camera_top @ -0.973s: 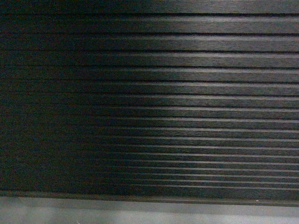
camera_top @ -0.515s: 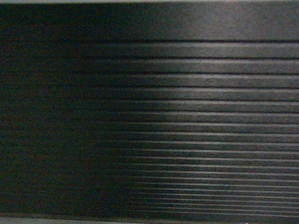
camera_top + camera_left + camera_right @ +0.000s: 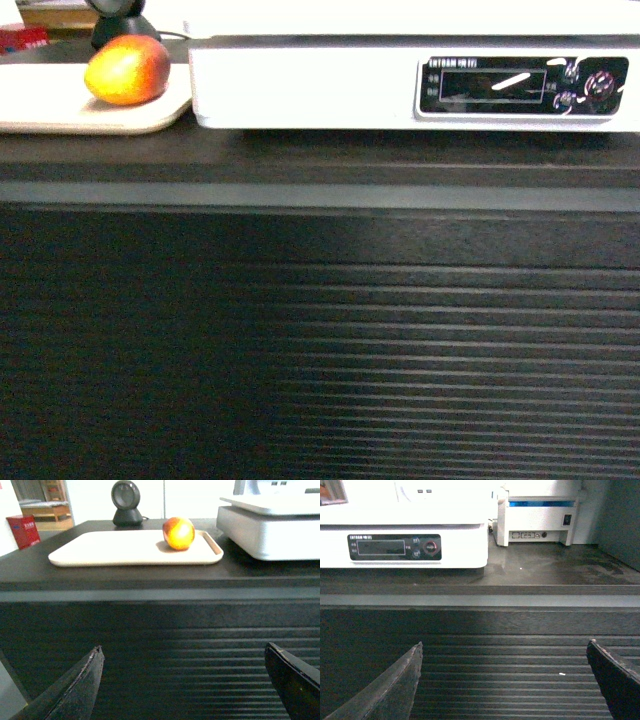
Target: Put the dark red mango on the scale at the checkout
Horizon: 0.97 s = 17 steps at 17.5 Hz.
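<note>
Near the black counter's (image 3: pixel 320 190) left edge, the shiny red-and-yellow mango (image 3: pixel 127 69) sits on a beige tray (image 3: pixel 100 550) beside the big white flat scale (image 3: pixel 400 85), so both wide-open, empty grippers, left (image 3: pixel 185 685) and right (image 3: pixel 505 685), must next reach up for it.

Mango (image 3: pixel 126 70) on tray (image 3: pixel 60 115), left of scale (image 3: pixel 330 95).

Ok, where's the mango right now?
The mango sits on the beige tray at the head view's upper left, just left of the white scale.
</note>
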Motion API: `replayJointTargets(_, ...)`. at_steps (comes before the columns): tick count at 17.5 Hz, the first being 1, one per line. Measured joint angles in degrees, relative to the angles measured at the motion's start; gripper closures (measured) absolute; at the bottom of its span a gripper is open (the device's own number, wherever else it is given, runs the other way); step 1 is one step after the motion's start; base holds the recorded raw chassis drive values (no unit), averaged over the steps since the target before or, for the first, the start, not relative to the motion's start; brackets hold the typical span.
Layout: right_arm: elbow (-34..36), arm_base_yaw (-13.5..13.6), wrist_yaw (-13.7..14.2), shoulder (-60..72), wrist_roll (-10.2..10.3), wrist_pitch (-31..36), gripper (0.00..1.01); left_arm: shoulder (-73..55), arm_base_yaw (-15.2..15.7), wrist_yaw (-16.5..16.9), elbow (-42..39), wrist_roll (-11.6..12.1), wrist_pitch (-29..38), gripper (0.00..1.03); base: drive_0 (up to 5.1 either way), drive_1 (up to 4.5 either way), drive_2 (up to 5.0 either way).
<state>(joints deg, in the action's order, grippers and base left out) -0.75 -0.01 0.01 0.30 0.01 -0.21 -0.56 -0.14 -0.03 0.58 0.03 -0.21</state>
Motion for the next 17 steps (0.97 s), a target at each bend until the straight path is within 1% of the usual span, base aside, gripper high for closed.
replayJointTargets(17,0.00,0.00,0.02,0.00,-0.04,-0.22,0.03,-0.02,0.00,-0.02,0.00,0.00,-0.07,0.05,0.0,0.00,0.0)
